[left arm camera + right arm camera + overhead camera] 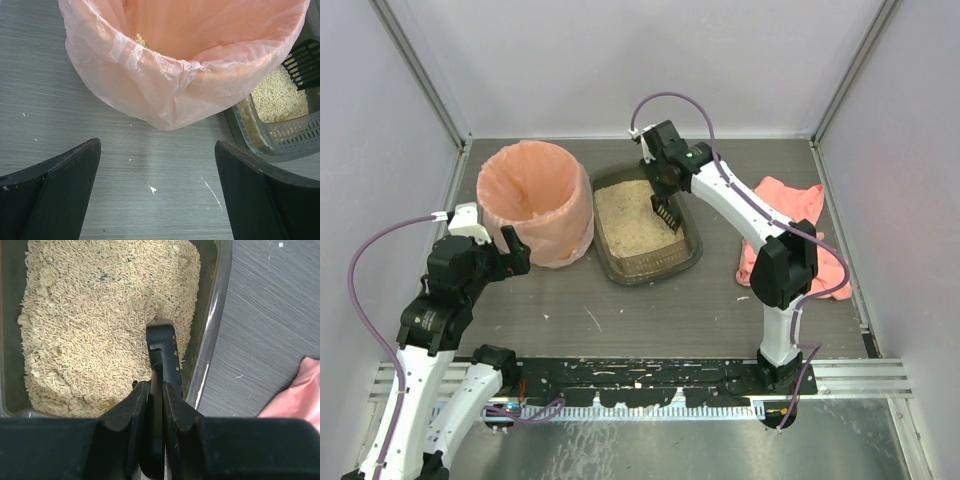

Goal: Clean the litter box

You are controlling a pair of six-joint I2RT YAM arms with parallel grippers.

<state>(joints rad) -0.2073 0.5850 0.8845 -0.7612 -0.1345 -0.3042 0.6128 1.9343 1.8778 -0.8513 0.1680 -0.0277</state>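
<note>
The litter box [688, 258], a dark olive tray of beige litter, sits mid-table; its corner shows in the left wrist view [250, 142] and its rim in the right wrist view [216, 320]. My right gripper [664, 184] is shut on the handle of a black slotted scoop [667, 213], also seen in the wrist views [163, 347] [304, 64]. The scoop's head dips into the litter by the box's right wall. My left gripper [512, 250] is open and empty, high over the table in front of the bin, as the left wrist view [157, 172] shows.
A round bin lined with a peach-pink bag [534, 200] stands left of the box and fills the left wrist view [180, 65]. A pink cloth [790, 235] lies at the right, its edge in the right wrist view [295, 400]. Litter crumbs dot the front rail [640, 375].
</note>
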